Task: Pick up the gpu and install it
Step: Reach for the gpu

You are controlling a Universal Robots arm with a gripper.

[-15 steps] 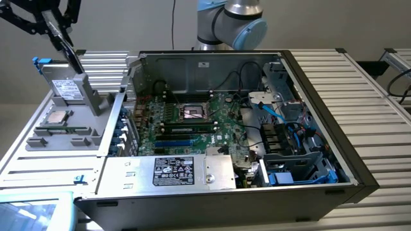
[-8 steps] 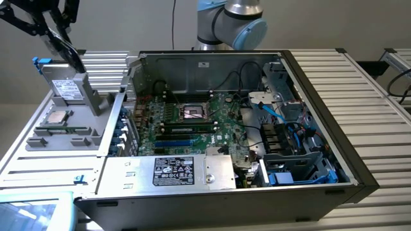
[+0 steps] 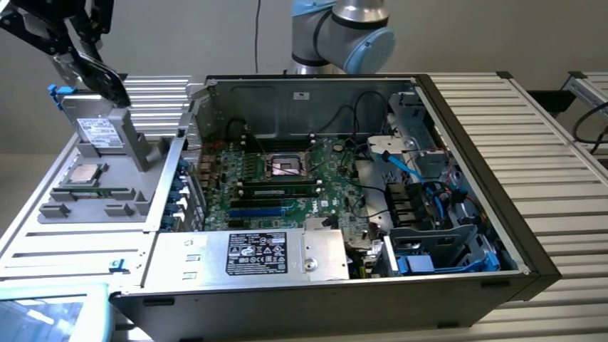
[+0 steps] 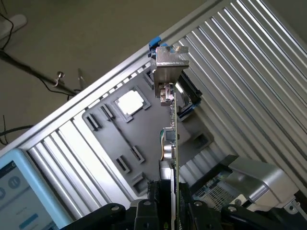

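My gripper (image 3: 74,44) hangs high at the exterior view's left, above the grey parts holder (image 3: 67,206). It is shut on the gpu (image 3: 102,77), a dark flat card that slants down out of the jaws and is lifted off the holder. In the wrist view the gpu (image 4: 171,139) runs edge-on away from my gripper (image 4: 169,196), with its metal bracket (image 4: 169,63) at the far end. The open computer case (image 3: 475,278) lies to the exterior view's right, and its green motherboard (image 3: 285,178) shows inside.
The holder carries a processor (image 3: 85,173), a memory stick (image 3: 90,192) and an upright grey drive (image 3: 100,130). A tablet (image 3: 48,313) sits at the near left corner. Cables and drive cages (image 3: 428,206) crowd the case's right side. The arm's base (image 3: 337,32) stands behind the case.
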